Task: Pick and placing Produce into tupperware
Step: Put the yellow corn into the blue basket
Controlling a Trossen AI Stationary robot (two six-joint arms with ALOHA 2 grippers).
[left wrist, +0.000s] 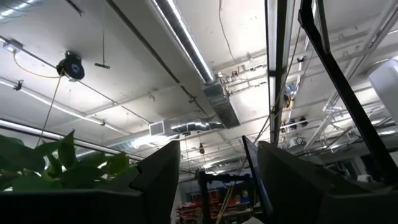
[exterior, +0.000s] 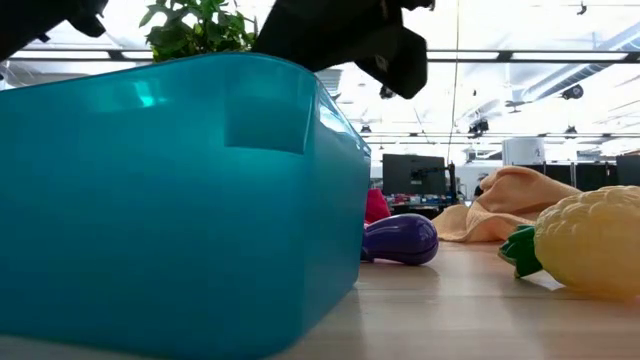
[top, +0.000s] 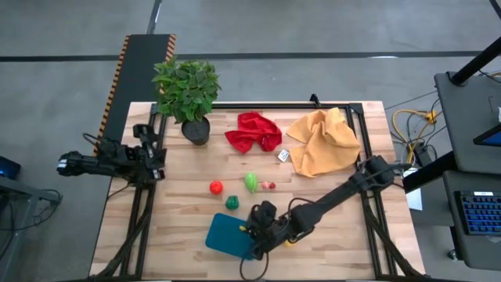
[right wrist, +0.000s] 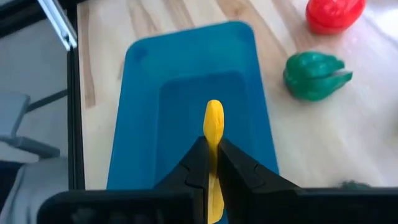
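A yellow piece of produce (right wrist: 213, 127) is pinched in the right pincer (right wrist: 211, 163), held directly above the teal tupperware (right wrist: 186, 93) at the near edge of the desk (top: 180, 227). The left pincer (top: 156, 162) is parked at the far left, fingers parted and empty.

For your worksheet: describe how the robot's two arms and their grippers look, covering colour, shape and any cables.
Both arms are black, built of slim jointed segments. The left arm shows bundled dark cabling at its wrist. The right arm is a long thin link. The right gripper has two dark, wedge-shaped fingers tapering to narrow tips.
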